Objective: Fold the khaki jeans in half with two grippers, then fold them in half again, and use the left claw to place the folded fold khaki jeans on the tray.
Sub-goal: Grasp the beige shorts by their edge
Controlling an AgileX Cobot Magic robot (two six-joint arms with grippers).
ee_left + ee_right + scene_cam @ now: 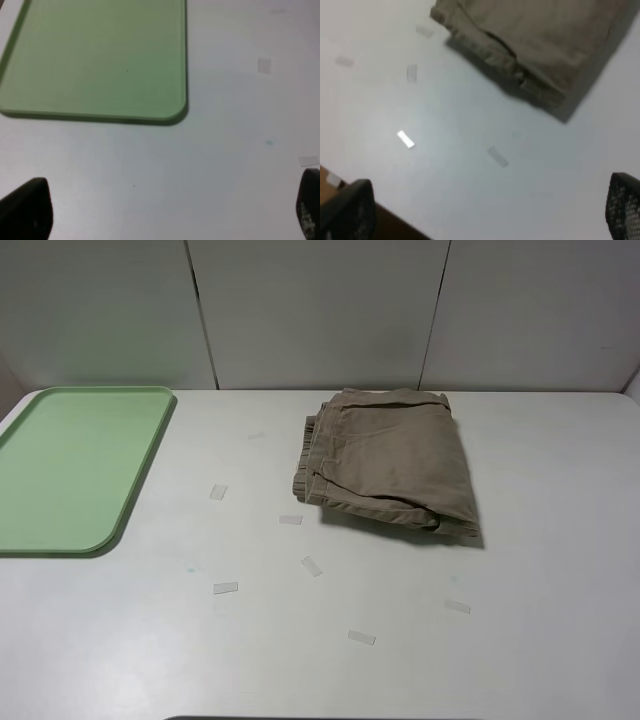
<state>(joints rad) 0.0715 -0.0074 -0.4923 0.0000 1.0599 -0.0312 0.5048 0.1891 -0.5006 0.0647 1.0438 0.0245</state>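
High view, cloth: the khaki jeans (390,460) lie on the desk (540,640) right of centre, in a compact stack of several layers with the waistband edge turned toward the tray.
High view, target: the tray (70,470) sits at the left edge of the desk, well apart from the jeans, with nothing on it.
High view, arms: neither arm shows here. Short tape strips (225,588) are scattered on the desk between the tray and the jeans.
Left wrist view, end effector: the left end effector (167,207) is spread wide with nothing between its fingertips (27,210). It hangs over bare desk near a rounded corner of the tray (100,60).
Left wrist view, cloth: the jeans are not in sight.
Right wrist view, end effector: the right end effector (486,207) is also spread wide and holds nothing.
Right wrist view, cloth: the khaki jeans (545,35) lie ahead of it, not touching it. Their stacked layers are visible along the near edge.
Step in hand: both folds look done, so what remains is moving the jeans to the tray.
Next move: the left end effector likely needs to cross to the jeans, pinch every layer at one edge so the stack stays folded, then carry it to the tray.
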